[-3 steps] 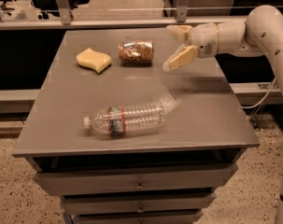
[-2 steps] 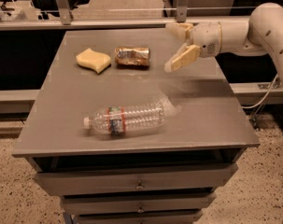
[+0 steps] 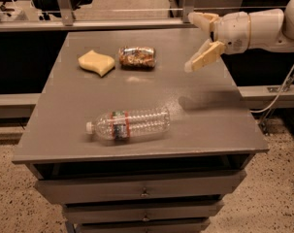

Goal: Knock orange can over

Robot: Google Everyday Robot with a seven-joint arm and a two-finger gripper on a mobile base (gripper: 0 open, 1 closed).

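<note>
The orange can (image 3: 137,57) lies on its side at the back of the grey table (image 3: 204,125), its length running left to right, just right of a yellow sponge. My gripper (image 3: 191,41) hangs above the table's back right part, well to the right of the can and apart from it. Its two pale fingers (image 3: 204,58) are spread wide, with nothing between them. The white arm reaches in from the right edge.
A yellow sponge (image 3: 96,62) lies left of the can. A clear plastic water bottle (image 3: 129,124) lies on its side near the table's front. Drawers sit below the tabletop. A metal rail runs behind the table; a cable hangs at right.
The can has rolled slightly left toward the sponge and settled on its side. My gripper has drawn back a little to the right, still open.
</note>
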